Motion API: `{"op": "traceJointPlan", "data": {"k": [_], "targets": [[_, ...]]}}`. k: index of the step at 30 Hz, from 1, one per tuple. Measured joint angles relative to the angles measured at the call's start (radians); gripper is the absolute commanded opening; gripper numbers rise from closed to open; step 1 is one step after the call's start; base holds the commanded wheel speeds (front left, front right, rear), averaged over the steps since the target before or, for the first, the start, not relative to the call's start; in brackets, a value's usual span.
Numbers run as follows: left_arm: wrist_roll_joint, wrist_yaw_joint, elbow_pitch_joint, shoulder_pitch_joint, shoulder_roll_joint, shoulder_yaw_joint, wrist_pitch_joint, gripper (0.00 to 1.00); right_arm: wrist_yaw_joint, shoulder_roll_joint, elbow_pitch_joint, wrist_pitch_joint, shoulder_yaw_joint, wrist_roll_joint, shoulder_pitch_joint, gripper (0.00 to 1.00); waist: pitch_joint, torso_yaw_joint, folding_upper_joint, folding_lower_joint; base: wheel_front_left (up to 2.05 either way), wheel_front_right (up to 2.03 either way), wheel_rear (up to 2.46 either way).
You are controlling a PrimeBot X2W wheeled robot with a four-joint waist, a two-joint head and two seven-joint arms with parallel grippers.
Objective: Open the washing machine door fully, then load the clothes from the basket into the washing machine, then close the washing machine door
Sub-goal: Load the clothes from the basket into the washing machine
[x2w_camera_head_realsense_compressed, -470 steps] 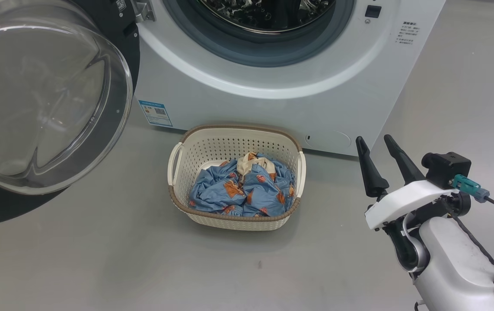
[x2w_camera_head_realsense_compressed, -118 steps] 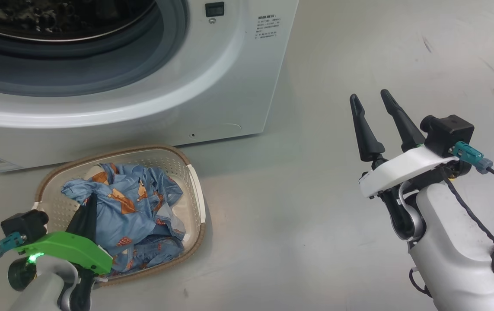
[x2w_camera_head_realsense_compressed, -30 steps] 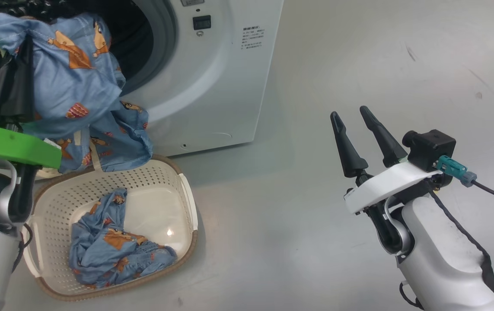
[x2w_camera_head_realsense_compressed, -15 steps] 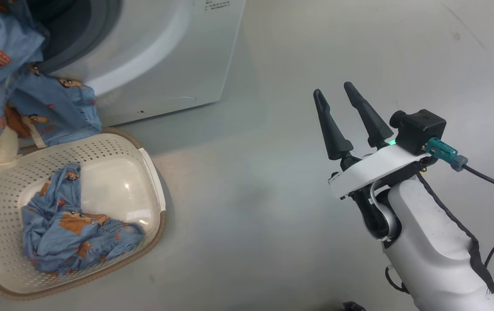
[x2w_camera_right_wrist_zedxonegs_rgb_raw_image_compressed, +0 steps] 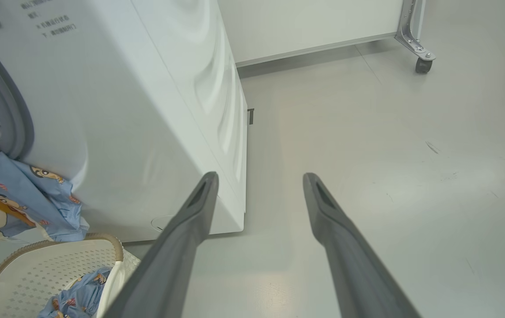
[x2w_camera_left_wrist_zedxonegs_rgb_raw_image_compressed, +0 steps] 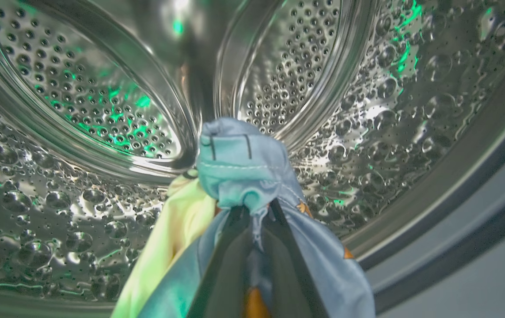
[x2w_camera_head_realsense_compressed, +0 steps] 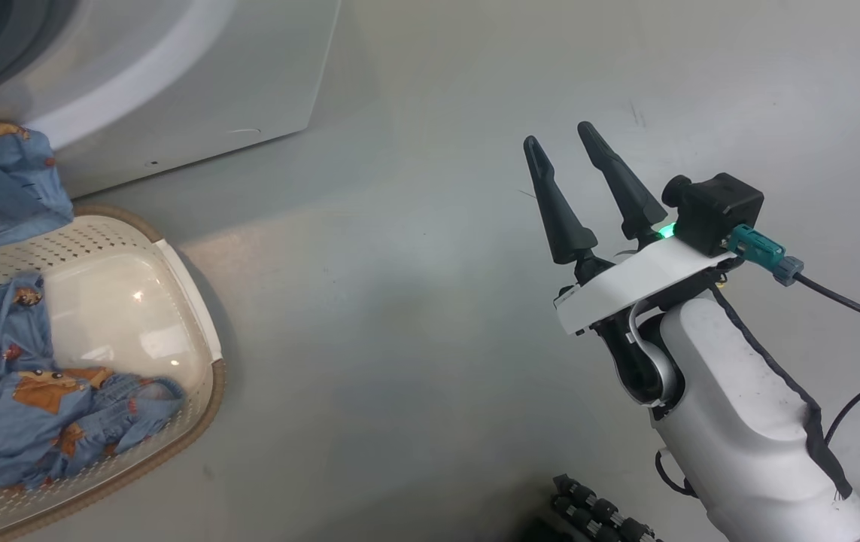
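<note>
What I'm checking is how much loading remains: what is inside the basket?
Crumpled blue printed clothes lie in the basket; bare cream bottom shows beside them. Anything under the clothes is covered, and the basket's left end is out of frame.

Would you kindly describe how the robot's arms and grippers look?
The right gripper has two long, tapered black fingers on a white plate, with a black camera block, teal connector, black cable and green light. Its forearm is white with a black strip. The left gripper is dark-fingered.
</note>
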Motion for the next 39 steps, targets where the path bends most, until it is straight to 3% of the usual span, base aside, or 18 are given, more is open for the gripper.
{"op": "traceJointPlan", "data": {"k": [10, 11, 12, 28, 39], "targets": [[0.023, 0.044, 0.045, -0.115, -0.015, 0.064, -0.145, 0.00, 0.000, 0.007, 0.000, 0.000, -0.022, -0.010, 0.000, 1.00, 0.021, -0.018, 0.0000, 0.0000, 0.00, 0.00, 0.00], [0.026, 0.047, 0.063, -0.115, -0.019, 0.065, -0.146, 0.37, 0.000, 0.009, 0.000, 0.000, -0.022, -0.010, 0.000, 1.00, 0.020, -0.017, 0.0000, 0.0000, 0.00, 0.00, 0.00], [0.026, 0.051, 0.083, -0.115, -0.027, 0.063, -0.145, 1.00, 0.000, 0.010, 0.000, 0.000, -0.024, -0.013, -0.001, 1.00, 0.020, -0.015, 0.0000, 0.0000, 0.00, 0.00, 0.00], [0.030, 0.012, 0.191, -0.108, -0.136, -0.026, -0.150, 1.00, 0.000, 0.009, 0.013, 0.000, -0.051, -0.038, 0.000, 1.00, -0.017, 0.051, 0.0000, -0.0001, 0.00, 0.00, 0.00], [0.030, -0.011, 0.192, -0.059, -0.146, -0.055, -0.178, 1.00, 0.000, -0.006, -0.005, 0.000, -0.083, -0.048, 0.000, 1.00, -0.045, 0.100, 0.0000, -0.0001, 0.00, 0.00, 0.00]]}}
